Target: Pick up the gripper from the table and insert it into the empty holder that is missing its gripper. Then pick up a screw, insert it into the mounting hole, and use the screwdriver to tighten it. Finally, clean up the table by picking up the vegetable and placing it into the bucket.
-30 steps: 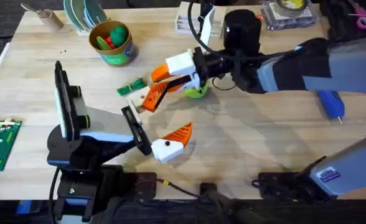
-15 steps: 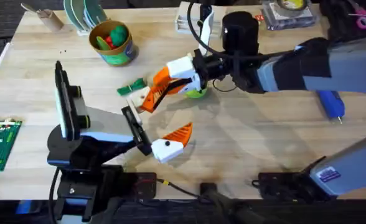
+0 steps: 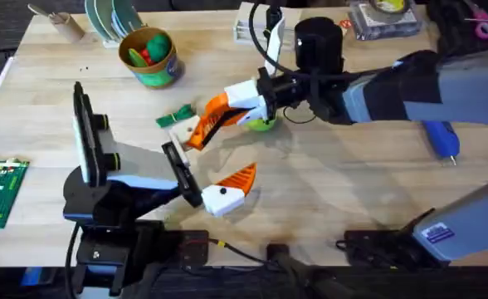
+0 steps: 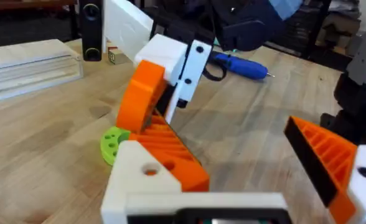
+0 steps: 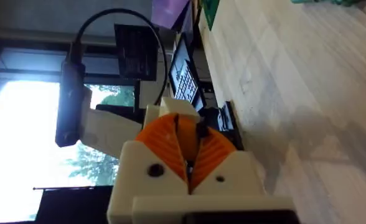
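Pale wood tabletop from overhead, cluttered along the far edge. Found the right gripper [image 3: 198, 131] reached across the middle, fingers slanting down toward the table's left side. Put its tips at or just over a small cream block, part of the left gripper, with the vegetable [image 3: 174, 115] just beyond that and the bucket [image 3: 148, 56] farther off toward the far left. Placed the left gripper [image 3: 242, 176] nearer the bases, the block being its own finger mount. Spotted the screwdriver [image 3: 441, 139] well off to the right, lying flat.

From the left wrist: saw the left gripper [image 4: 233, 134] spread wide with nothing between its fingers. Faced the right gripper [image 4: 147, 106] just ahead, angled down beside a lime-green disc [image 4: 111, 143], with the screwdriver [image 4: 239, 64] behind.

From the right wrist: showed the right gripper [image 5: 184, 127] with orange pads [image 5: 211, 149] pressed together along a thin seam. Could not tell whether the loose orange gripper part sat pinched there, nor pick it out apart on the table.
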`<state>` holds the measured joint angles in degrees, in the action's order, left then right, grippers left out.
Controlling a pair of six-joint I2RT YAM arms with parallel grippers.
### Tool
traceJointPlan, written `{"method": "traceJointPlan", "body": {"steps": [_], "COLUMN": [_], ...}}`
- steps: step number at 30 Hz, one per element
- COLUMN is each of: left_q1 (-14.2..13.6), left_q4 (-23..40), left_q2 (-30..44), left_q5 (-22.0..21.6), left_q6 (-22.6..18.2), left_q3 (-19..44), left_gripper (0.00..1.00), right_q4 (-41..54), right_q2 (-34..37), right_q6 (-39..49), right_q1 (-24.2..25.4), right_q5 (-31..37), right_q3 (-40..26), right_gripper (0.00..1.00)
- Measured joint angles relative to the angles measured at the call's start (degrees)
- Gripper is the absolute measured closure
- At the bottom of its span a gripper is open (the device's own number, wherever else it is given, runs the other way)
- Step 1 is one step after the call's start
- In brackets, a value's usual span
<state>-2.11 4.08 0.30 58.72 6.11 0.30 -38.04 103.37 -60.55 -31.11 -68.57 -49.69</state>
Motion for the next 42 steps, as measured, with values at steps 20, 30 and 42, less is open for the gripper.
{"method": "traceJointPlan", "body": {"steps": [20,30,42], "left_q1": [0.0,0.2,0.6], "left_q4": [-2.0,-1.2,-1.0], "left_q2": [0.0,0.0,0.0], "left_q5": [-5.9,-11.0,-15.0], "left_q6": [-1.8,-1.0,0.0], "left_q3": [0.1,0.1,0.1], "left_gripper": [0.008,0.007,0.007], "right_q4": [-4.4,-4.7,-5.6], "right_q2": [-2.3,-2.3,-2.3], "right_q6": [-1.0,-2.1,-2.3], "right_q1": [-1.2,-4.4,-7.9], "right_q5": [8.7,17.7,26.4], "right_q3": [0.0,0.0,0.0], "right_gripper": [0.99,0.992,0.993]}}
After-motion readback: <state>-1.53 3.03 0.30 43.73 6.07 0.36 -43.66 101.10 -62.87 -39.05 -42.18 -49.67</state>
